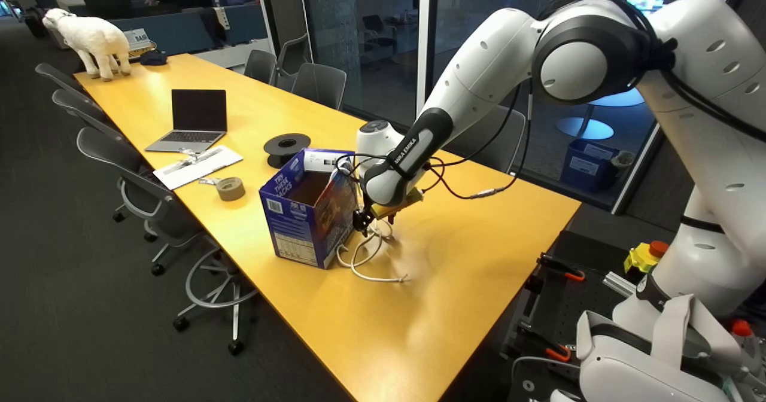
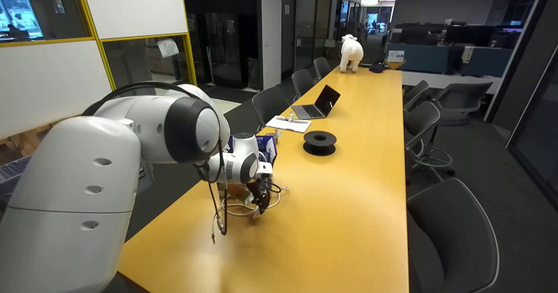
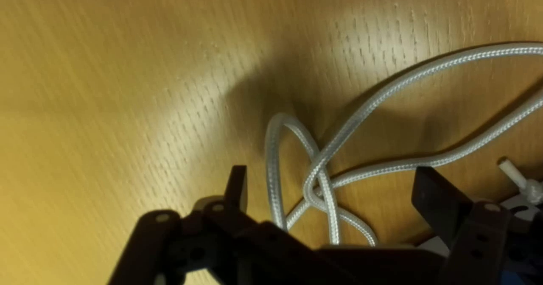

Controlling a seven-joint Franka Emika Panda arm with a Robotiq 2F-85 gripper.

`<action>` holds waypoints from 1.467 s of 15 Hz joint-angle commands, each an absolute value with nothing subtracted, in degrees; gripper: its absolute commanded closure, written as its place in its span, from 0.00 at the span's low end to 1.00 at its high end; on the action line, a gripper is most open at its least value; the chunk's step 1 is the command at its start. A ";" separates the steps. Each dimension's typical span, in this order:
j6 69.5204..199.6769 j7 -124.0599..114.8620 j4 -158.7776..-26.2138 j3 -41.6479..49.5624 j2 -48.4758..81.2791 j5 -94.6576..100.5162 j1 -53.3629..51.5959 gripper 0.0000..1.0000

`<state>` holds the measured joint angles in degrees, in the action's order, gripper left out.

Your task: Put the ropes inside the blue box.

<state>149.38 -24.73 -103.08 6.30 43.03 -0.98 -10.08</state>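
White rope (image 3: 321, 163) lies in loops on the table (image 1: 455, 306), just right of the blue box (image 1: 293, 225) in an exterior view. Claw (image 3: 331, 179): fingers apart, low over the rope, strands seen between them. Box stands close to the left table edge; broad wood runs right and near. Spool (image 1: 287, 151), tape roll (image 1: 231, 189) beyond.

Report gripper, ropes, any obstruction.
Gripper open, nothing held. Ropes looped below it on table, beside blue box. Box close by, possibly in the way.
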 commanded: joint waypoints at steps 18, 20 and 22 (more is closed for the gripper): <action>145.27 -30.57 -95.80 7.72 48.05 -1.87 -10.66 0.00; 145.55 -31.04 -95.81 7.82 48.08 -1.97 -10.67 0.00; 145.79 -31.52 -95.83 8.02 48.24 -1.84 -10.85 0.00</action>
<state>146.35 -30.25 -97.98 6.94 46.91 -1.35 -10.01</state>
